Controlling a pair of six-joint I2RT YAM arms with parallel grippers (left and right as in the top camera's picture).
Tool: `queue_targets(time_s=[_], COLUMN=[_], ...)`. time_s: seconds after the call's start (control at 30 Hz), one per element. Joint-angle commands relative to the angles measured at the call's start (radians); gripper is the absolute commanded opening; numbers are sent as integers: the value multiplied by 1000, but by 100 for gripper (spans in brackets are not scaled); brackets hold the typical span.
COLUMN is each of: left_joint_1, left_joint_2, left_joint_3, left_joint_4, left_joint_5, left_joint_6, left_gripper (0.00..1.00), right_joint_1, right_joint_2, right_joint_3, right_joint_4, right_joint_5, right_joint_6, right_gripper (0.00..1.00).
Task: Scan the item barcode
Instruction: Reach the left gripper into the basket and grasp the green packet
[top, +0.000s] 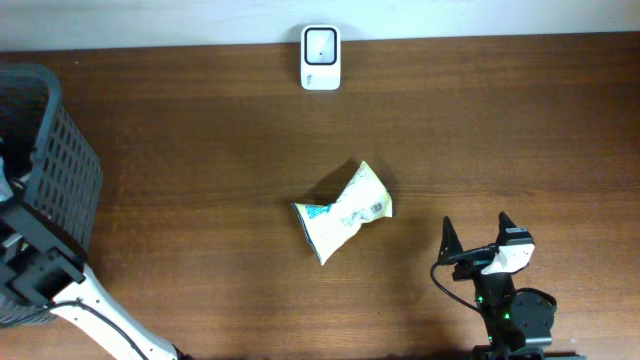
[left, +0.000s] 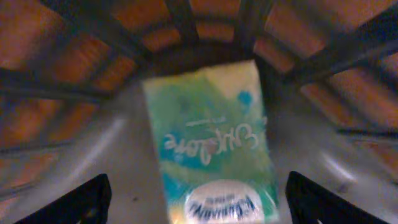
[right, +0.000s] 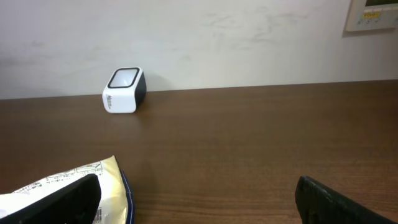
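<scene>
A white barcode scanner (top: 321, 58) stands at the table's far edge, also seen as the scanner (right: 124, 91) in the right wrist view. A cream and blue snack bag (top: 345, 212) lies in the middle of the table. My right gripper (top: 476, 225) stands open to its right; the bag's edge (right: 68, 186) stops short of its left finger. My left gripper (left: 198, 180) is inside the dark basket (top: 60, 170), open, its fingers apart on either side of a green and teal packet (left: 211, 143) lying on the basket floor. I see no contact with it.
The dark mesh basket wall (left: 93, 25) surrounds my left gripper closely. A pale wall (right: 217, 37) runs behind the table's far edge. Bare wooden table (top: 200, 150) lies between the basket, the scanner and the snack bag.
</scene>
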Motion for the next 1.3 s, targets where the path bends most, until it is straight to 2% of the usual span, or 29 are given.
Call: queue_targets(time_s=[0.0,0.07,0.13,0.17,0.23,0.43,0.63,0.83,1.03,1.17,1.27], left_joint_1=[-3,-3,-3,-3,-3,-3,-8,-8,-16,-98,-245], left_joint_2=[37,37,39,43,53,65,-36,-289,-559,-695,-721], left_joint_3=[-2,-2,-2,-2,-2,-1,20,27,27,27,27], left_joint_4=[4,13,18,23,24,16,-32,-34,-74,-151,-215], left_joint_5=[12,18,47,66,78,84,134,175,366,450,457], left_joint_6=[16,16,16,15,15,15,14,-12,-24,-31,-30], left_gripper=[79,71,53,47,45,19,19,20,18,20,22], right_joint_1=[0,0,0,0,0,0,0,0,0,0,0], right_joint_2=[-6,-6,-6,-6,-6,-6,-6,-6,-6,-6,-6], right_joint_3=[-8,-8,-8,-8,-8,-8,-8,-8,-8,-8,-8], right_joint_4=[0,0,0,0,0,0,0,0,0,0,0], right_joint_5=[-10,-10,-10,-10,-10,-10,-10,-10,-10,-10,-10], right_joint_6=[-5,-5,-5,-5,-5,-5,-5,-5,-5,-5,-5], right_gripper=[99,99,99,99,99,99,99,99,99,99,99])
